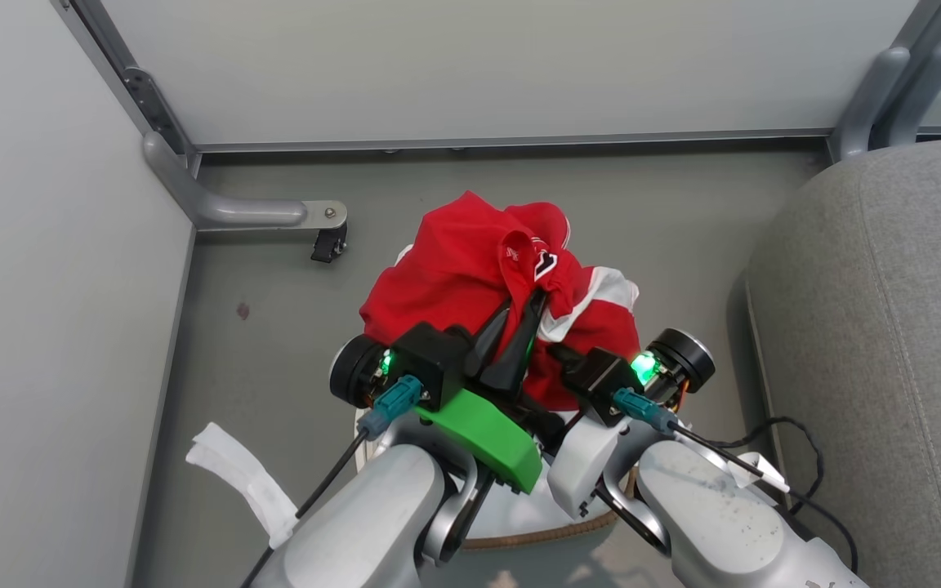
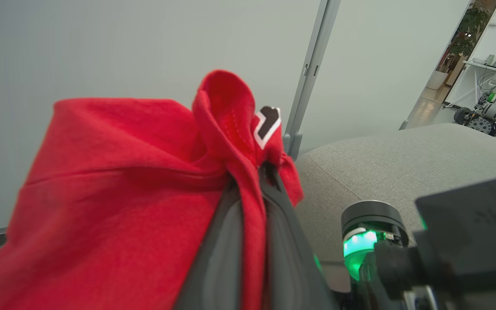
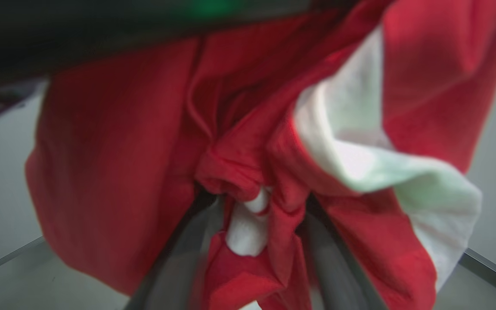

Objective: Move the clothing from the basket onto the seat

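Basket (image 1: 552,535) stands on the grey floor (image 1: 274,367) right below the robot's two forearms, which cover most of it. A curve of its brown woven rim and some white lining show between them, and its inside is hidden, so I cannot tell whether anything lies in it. The clothing (image 1: 454,278), bright red with white bands, is bunched up above the basket and not on the seat (image 1: 887,343). Its lower edge is behind the arms, so whether it touches the basket cannot be told. The left end effector (image 1: 521,314) is clenched on a fold near the top of the clothing, close to a dark emblem (image 2: 268,122) with a white edge. In the left wrist view red cloth is pinched between its two fingers (image 2: 226,241). The right end effector (image 3: 256,202) reaches into the clothing by a white band, its fingers (image 3: 334,267) parted with a bunch of cloth between them. Whether they press on it I cannot tell. The seat, grey fabric, lies to the robot's right, near the basket, with the right arm's black cable (image 1: 785,421) looping in front of it. Pale partition walls (image 1: 479,65) stand behind and to the left, with a grey metal foot (image 1: 258,214) and a small black caster (image 1: 329,243) at the corner. A white strip (image 1: 242,482) of tape is stuck to the left arm's cable at the lower left.
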Robot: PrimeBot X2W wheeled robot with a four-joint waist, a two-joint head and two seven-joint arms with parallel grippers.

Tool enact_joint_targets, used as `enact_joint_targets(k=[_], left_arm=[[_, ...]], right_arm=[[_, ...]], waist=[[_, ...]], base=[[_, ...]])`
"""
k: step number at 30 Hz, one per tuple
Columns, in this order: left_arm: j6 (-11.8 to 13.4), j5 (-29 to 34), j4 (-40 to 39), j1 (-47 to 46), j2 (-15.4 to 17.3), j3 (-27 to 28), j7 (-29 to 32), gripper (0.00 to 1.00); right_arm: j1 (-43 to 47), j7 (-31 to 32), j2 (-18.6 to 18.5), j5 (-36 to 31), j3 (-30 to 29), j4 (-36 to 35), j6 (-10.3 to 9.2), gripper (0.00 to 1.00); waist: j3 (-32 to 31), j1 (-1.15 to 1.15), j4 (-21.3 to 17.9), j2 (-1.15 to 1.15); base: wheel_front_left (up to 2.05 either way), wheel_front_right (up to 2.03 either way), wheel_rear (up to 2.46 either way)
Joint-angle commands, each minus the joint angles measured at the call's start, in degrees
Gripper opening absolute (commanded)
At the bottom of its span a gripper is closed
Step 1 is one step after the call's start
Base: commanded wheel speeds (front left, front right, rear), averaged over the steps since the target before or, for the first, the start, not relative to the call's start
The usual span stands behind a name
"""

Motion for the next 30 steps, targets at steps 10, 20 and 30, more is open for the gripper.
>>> enact_joint_targets(k=[10, 20, 30], left_arm=[[0.4, -0.1, 1.2, -1.4, 0.0, 2.3, -0.1, 0.0], [0.0, 1.2, 2.6, -0.5, 0.0, 5.1, -0.1, 0.0], [-0.3, 2.3, 3.3, 0.1, 0.0, 6.3, -0.1, 0.0]], right_arm=[[1.8, -0.1, -0.2, -0.5, -1.5, 0.8, -0.04, 0.0], [4.3, -0.1, -0.2, -1.3, -3.7, -1.3, -0.04, 0.0], [5.3, -0.1, -0.3, -1.5, -4.4, -2.4, -0.04, 0.0]], waist=[[-0.1, 0.0, -0.6, 0.0], [-0.3, 0.0, -2.0, 0.0], [-0.6, 0.0, -2.5, 0.0]], base=[[0.0, 0.0, 0.0], [0.0, 0.0, 0.0], [0.0, 0.0, 0.0]])
